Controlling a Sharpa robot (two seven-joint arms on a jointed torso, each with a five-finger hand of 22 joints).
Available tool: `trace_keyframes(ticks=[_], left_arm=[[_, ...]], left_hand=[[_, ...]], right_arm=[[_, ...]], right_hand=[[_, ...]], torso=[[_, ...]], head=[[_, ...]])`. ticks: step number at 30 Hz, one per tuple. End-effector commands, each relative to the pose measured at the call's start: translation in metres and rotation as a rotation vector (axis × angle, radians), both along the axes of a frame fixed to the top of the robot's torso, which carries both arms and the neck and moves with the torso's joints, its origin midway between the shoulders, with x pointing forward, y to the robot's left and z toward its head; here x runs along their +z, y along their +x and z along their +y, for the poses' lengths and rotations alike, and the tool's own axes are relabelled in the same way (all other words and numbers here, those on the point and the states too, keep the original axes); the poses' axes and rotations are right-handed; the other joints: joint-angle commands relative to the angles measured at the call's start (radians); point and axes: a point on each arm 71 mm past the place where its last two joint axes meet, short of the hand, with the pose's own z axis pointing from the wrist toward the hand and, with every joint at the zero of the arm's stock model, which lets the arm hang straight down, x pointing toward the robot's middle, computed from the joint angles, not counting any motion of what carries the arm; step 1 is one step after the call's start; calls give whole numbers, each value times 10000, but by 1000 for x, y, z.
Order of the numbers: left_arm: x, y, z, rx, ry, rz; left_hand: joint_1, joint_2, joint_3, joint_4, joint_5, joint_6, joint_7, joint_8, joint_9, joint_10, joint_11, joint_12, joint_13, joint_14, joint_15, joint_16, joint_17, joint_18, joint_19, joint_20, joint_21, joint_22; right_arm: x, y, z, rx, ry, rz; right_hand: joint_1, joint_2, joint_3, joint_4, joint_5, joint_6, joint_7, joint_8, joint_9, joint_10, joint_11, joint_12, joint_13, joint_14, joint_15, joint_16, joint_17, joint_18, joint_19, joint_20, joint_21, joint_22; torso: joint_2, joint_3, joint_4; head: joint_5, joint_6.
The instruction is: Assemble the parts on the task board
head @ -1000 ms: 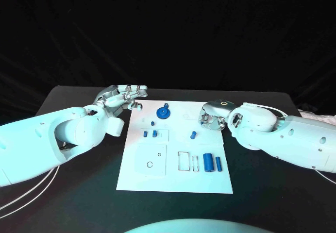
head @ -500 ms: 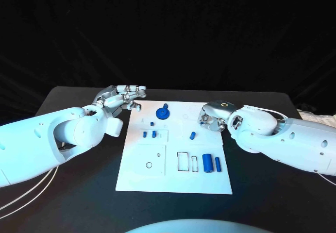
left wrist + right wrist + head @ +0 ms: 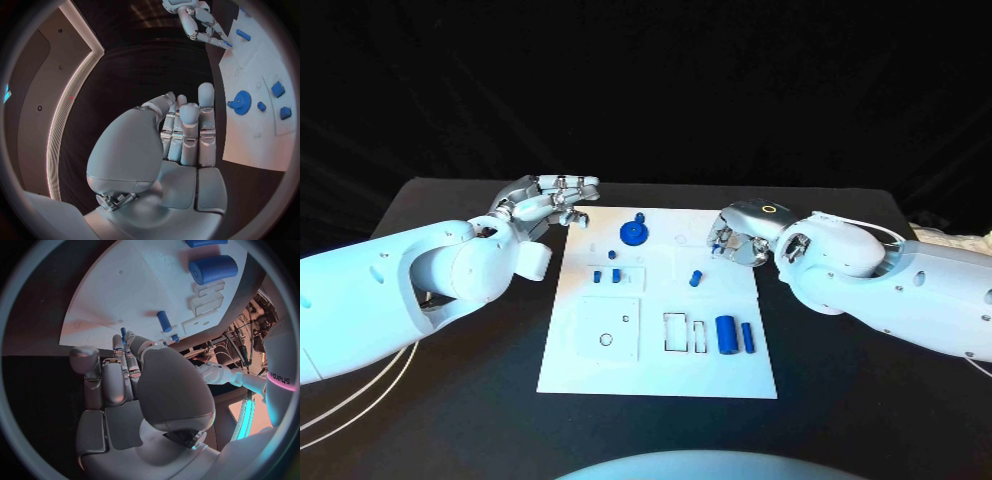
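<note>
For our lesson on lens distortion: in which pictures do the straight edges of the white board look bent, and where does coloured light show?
Head view: the task board keeps straight edges, under even cool light. Left wrist view: the board's edge curves beside the left hand. Right wrist view: the board's edge bows, and pinkish light tints the board beyond the right hand.

right hand (image 3: 733, 243): from my head I see it in front of my own forearm; I cannot tell whether the fingertips touch the task board (image 3: 661, 370).
thin blue piece (image 3: 124, 333): my fingers hide its lower end, too small to name.
small blue pegs (image 3: 607, 275): too small to tell their shape.
</note>
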Motion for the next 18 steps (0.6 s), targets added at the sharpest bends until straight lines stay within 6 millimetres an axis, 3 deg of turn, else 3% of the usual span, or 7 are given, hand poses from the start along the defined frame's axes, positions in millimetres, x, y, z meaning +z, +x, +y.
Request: trace_keyframes(ticks=[1,8,16,18], left_arm=[[0,0,-1,-198,-26,-55],[0,1,1,-92,-3,-90],[1,-1,-4,-215,-106,-198],[1,-2,-5,-246,-120,-199]], left_hand=[[97,-12,1,-43,34,-76,-8,60,-13,-69,27,62,14,-20,-5,-3,38,188,-44,10,-12,18],[81,-15,-17,-42,44,-131,16,38,-28,-87,41,86,18,-27,1,-16,-6,189,-40,11,-40,-1],[80,8,-16,-40,54,-162,26,28,-37,-105,50,104,22,-43,8,-37,-52,193,-49,15,-84,-26],[82,13,-14,-41,56,-165,27,28,-38,-107,50,107,22,-44,9,-38,-55,193,-48,15,-85,-27]], right_arm=[[8,-4,0,28,523,-77],[23,-18,10,470,1501,-259],[27,-35,50,1528,2378,-96],[25,-39,60,1862,2472,-13]], right_hand=[[-30,11,9,-68,45,-28,68,-32,-3,2,17,-41,14,510,-40,51,4,-138,47,-14,55,25],[86,47,143,-204,56,-37,103,-57,4,10,29,-87,18,501,-42,56,-1,-133,41,-13,67,31],[116,40,221,-283,61,-61,135,-84,5,-4,53,-127,19,495,-29,59,-4,-135,38,-5,82,46],[131,36,260,-325,71,-67,145,-94,6,-1,59,-139,22,495,-24,71,6,-137,39,0,94,61]], torso=[[-6,-5,16],[13,-9,-16],[5,-31,31],[9,-33,15]], head=[[-4,-23],[84,-5],[123,3],[173,7]])
